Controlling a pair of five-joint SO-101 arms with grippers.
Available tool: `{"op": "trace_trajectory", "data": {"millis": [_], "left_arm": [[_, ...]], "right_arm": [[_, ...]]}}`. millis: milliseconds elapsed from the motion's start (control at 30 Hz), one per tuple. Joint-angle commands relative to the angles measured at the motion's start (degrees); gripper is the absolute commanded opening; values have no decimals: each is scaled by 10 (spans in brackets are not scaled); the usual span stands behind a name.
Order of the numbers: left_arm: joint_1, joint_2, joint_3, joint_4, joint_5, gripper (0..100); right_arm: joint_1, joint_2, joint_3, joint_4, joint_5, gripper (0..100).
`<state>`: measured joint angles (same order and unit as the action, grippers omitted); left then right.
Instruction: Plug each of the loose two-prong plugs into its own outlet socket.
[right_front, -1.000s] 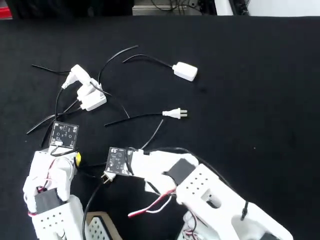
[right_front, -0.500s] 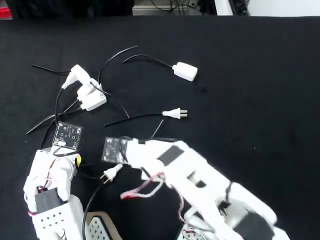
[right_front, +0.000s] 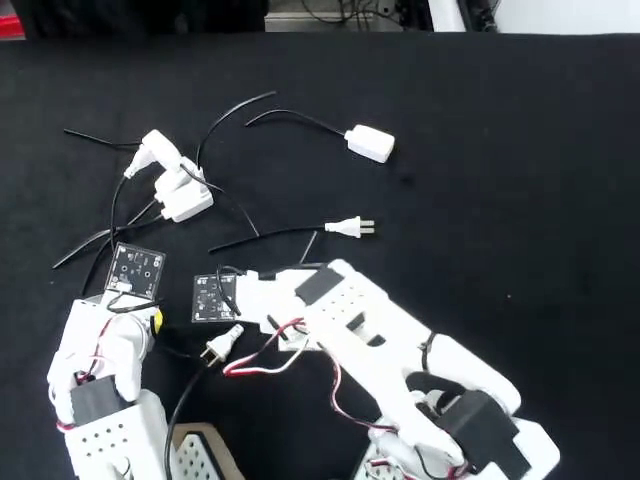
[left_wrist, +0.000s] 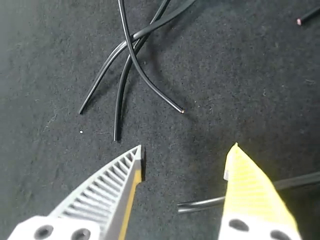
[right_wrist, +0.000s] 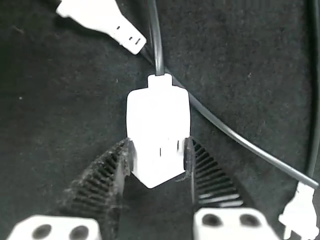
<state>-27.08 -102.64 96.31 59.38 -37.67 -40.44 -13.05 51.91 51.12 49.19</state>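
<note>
The right gripper (right_wrist: 158, 146) is clamped on one white socket (right_wrist: 157, 115), the left gripper (left_wrist: 187, 147) hangs spread wide apart over the black counter (right_front: 520, 200), and two loose plugs lie out there, the near plug (right_front: 222, 343) just beside the right arm (right_front: 345, 315), the far plug (right_front: 350, 228) beyond it, with one lone socket (right_front: 370, 143) far back.

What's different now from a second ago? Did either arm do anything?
The right arm stretched forward and swung toward the left arm. The small plug beside it stayed put. The right gripper is now clamped on a white socket. The left arm, the far plug and the far socket stayed put.
</note>
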Motion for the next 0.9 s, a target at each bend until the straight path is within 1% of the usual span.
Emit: {"op": "trace_trajectory", "data": {"millis": [0,100,267,500,567,700,733,800,867], "left_arm": [[7,0,11,3,-5,267],[7,0,11,3,-5,267],[7,0,11,3,-5,267],[15,0,11,3,-5,267],[22,0,11,3,-5,267],[22,0,11,3,-5,267],[22,0,11,3,-5,267],[27,0,11,3,-5,267],[30,0,11,3,-5,267]], "right_arm": [[21,53,-16,20,19,123],[21,87,-38,39,51,125],[21,116,-63,54,69,186],[25,114,-61,55,84,188],[43,112,-65,55,84,185],[62,112,-81,60,83,115],[65,112,-86,67,82,114],[64,111,-97,81,65,152],[62,111,-106,82,46,221]]}}
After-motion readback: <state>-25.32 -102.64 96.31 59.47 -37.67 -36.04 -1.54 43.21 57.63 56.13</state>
